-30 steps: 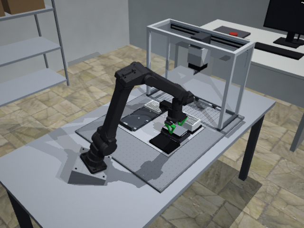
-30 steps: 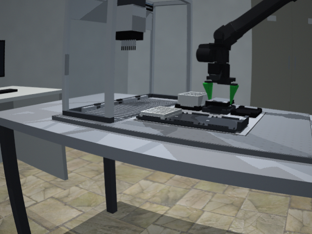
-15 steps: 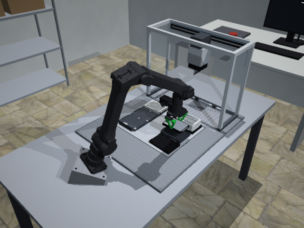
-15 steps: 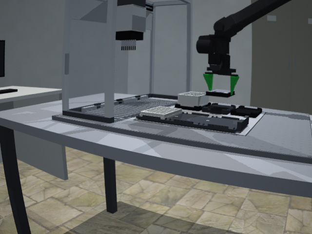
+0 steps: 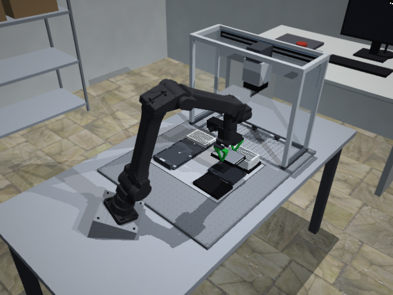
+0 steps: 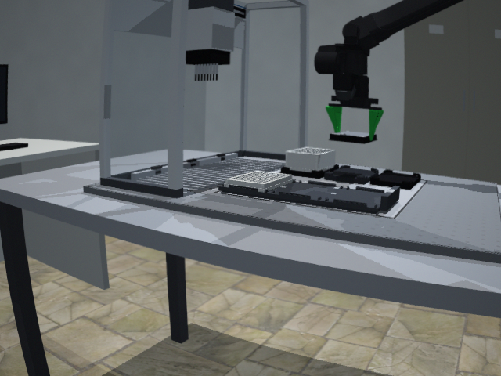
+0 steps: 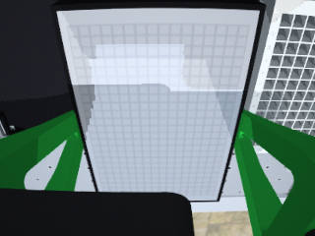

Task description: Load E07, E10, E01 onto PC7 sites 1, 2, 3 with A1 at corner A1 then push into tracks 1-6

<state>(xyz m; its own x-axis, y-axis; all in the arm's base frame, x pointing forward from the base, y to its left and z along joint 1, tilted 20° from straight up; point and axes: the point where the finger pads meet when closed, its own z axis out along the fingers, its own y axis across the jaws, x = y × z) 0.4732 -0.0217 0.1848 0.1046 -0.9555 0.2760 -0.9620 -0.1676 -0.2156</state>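
My gripper (image 5: 228, 151) is shut on the 384-well plate E10 (image 5: 234, 156), a flat grey plate with a dark rim. It holds the plate level in the air above the empty dark nest S2 (image 6: 350, 174). In the wrist view the plate (image 7: 164, 98) fills the space between the green fingers. The white deep-well block E07 (image 6: 310, 157) sits in nest S3 next to it. The carrier PC7 (image 5: 179, 153) lies on the apron, with the white 96-well plate E01 (image 5: 201, 137) on its end nearest the rails. Nest S1 (image 5: 212, 185) is empty.
The loading rails (image 6: 210, 170) lie inside the instrument's white frame (image 5: 304, 110). The pipetting head (image 6: 207, 60) hangs above them. The frame's posts stand close to nest S3. My arm's base (image 5: 122, 209) is bolted at the table's near left.
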